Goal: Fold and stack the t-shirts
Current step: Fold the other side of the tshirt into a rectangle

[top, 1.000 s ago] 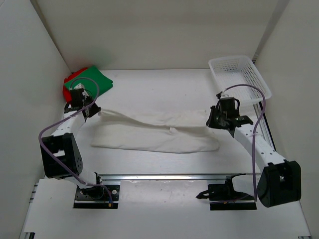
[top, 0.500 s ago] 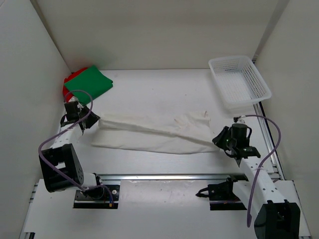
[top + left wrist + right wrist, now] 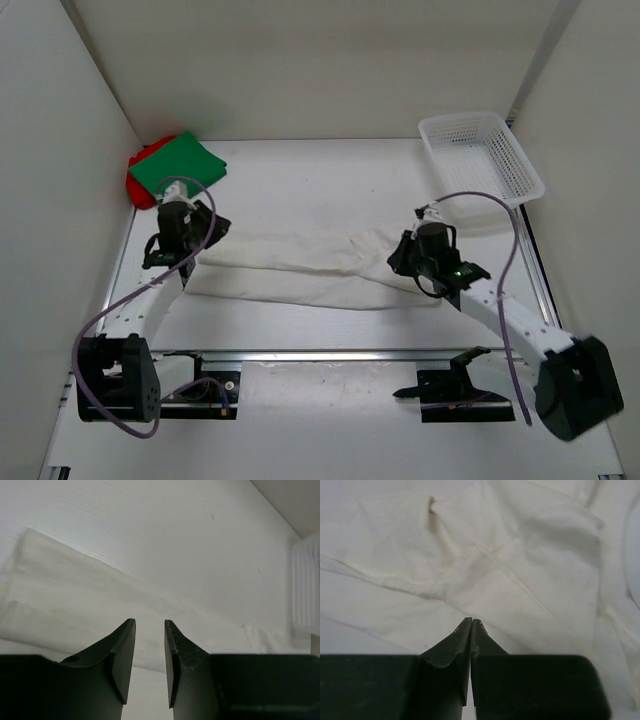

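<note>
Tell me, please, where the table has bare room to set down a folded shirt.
Free: the far strip of table between the green t-shirt and the basket; the narrow near strip between the white t-shirt and the rail. Crowded: the middle, with the left gripper and right gripper near the white shirt's ends.

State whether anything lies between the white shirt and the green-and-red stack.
Nothing visible does: bare table separates the white shirt from the green shirt lying on the red shirt. The open left gripper hangs over the white shirt's left end.
</note>
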`<move>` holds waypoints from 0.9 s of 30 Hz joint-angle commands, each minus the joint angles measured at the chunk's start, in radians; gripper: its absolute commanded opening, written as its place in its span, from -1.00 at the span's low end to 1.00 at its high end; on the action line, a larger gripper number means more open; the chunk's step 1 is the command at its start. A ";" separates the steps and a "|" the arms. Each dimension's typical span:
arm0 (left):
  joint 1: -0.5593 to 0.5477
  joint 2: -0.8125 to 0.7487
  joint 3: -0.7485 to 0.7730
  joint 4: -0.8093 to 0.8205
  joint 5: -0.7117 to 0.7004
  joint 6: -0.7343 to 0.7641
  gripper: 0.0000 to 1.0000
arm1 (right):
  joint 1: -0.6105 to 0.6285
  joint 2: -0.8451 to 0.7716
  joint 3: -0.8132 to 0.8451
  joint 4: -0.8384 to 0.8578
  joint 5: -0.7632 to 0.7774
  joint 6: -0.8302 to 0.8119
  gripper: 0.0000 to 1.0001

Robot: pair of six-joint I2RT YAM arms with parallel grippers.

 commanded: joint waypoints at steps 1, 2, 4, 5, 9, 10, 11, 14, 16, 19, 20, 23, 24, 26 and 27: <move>-0.154 0.008 -0.042 0.048 -0.079 0.011 -0.19 | 0.036 0.232 0.105 0.160 0.050 -0.088 -0.94; -0.180 0.019 -0.055 0.059 -0.085 0.010 -0.20 | 0.036 0.274 0.127 0.189 0.041 -0.111 -0.75; -0.185 0.036 -0.101 0.106 -0.069 0.006 -0.22 | 0.016 0.389 0.177 0.213 0.019 -0.130 -0.46; -0.180 0.047 -0.109 0.122 -0.061 0.003 -0.21 | 0.013 0.412 0.184 0.248 -0.011 -0.139 -0.36; -0.116 0.099 -0.148 0.148 -0.003 -0.012 -0.22 | -0.004 0.509 0.214 0.276 -0.033 -0.156 -0.05; -0.107 0.104 -0.164 0.168 0.023 -0.026 -0.23 | -0.013 0.527 0.232 0.273 -0.050 -0.162 -0.04; -0.096 0.101 -0.182 0.183 0.034 -0.039 -0.23 | -0.010 0.546 0.235 0.272 -0.068 -0.162 -0.05; -0.106 0.096 -0.196 0.215 0.028 -0.058 -0.24 | 0.016 0.566 0.240 0.260 -0.073 -0.157 -0.12; -0.125 0.099 -0.194 0.211 0.017 -0.058 -0.25 | 0.027 0.567 0.235 0.286 -0.079 -0.163 -0.14; -0.140 0.102 -0.199 0.231 0.027 -0.058 -0.25 | 0.008 0.587 0.240 0.301 -0.134 -0.165 -0.09; -0.140 0.101 -0.205 0.228 0.013 -0.064 -0.24 | -0.010 0.586 0.249 0.296 -0.143 -0.165 -0.09; -0.139 0.105 -0.217 0.235 0.011 -0.063 -0.25 | -0.021 0.601 0.247 0.299 -0.183 -0.162 -0.15; -0.131 0.099 -0.225 0.240 0.017 -0.069 -0.27 | -0.022 0.601 0.244 0.302 -0.185 -0.168 -0.27; -0.123 0.107 -0.227 0.241 0.030 -0.070 -0.27 | -0.018 0.601 0.250 0.286 -0.205 -0.165 -0.64; -0.117 0.108 -0.228 0.244 0.030 -0.070 -0.27 | -0.015 0.587 0.252 0.275 -0.199 -0.162 -0.78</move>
